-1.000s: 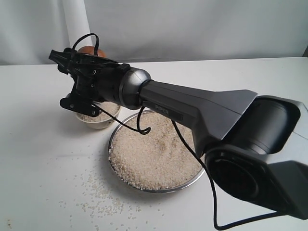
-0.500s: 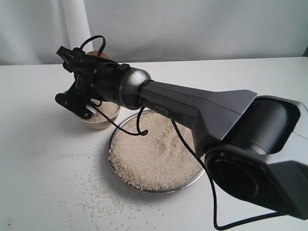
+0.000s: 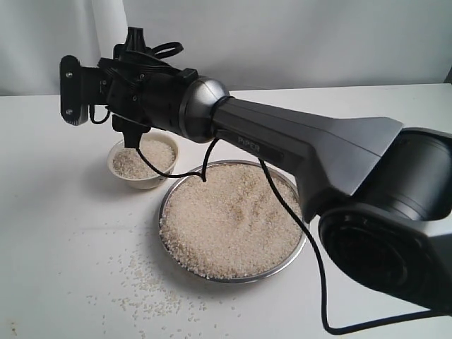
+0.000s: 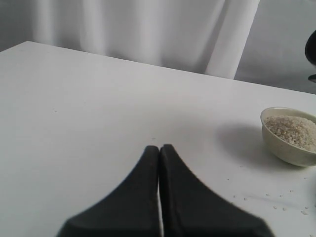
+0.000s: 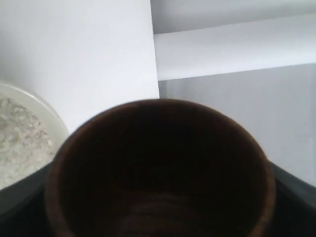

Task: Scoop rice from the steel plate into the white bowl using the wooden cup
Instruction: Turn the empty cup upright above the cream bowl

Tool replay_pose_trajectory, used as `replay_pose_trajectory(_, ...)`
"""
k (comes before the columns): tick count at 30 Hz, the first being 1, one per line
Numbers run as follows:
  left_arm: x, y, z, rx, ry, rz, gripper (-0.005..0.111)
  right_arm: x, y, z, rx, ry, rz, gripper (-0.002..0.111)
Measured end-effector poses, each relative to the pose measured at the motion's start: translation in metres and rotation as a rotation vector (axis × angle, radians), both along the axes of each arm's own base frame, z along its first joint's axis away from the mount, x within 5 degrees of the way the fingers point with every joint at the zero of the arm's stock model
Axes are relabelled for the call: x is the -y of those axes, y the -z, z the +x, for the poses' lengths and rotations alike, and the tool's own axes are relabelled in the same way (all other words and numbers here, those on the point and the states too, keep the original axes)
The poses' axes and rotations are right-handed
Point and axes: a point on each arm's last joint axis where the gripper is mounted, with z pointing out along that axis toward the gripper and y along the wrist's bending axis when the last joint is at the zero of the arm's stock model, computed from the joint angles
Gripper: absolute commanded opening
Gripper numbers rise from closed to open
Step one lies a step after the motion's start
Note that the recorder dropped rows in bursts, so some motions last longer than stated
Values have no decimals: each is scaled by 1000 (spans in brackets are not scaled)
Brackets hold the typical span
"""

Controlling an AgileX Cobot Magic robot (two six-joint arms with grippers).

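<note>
Right gripper (image 3: pixel 99 88) clamped on the wooden cup (image 5: pixel 158 173), above the white bowl (image 3: pixel 148 182), upper left.
Cup interior shows no grains; bowl part-filled; rice (image 3: pixel 229 219) heaped in the steel plate (image 3: pixel 212 275), centre frame, so another scoop is judged due. Left gripper (image 4: pixel 159 158) idle, jaws together, empty.
</note>
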Motion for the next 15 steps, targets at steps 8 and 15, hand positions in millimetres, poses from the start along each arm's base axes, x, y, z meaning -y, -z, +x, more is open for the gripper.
replay_pose_trajectory(8, 0, 0, 0, 0, 0, 0, 0, -2, 3, -3, -99, 52, 126, 0)
replay_pose_trajectory(15, 0, 0, 0, 0, 0, 0, 0, -3, 4, -5, -157, 111, 227, 0)
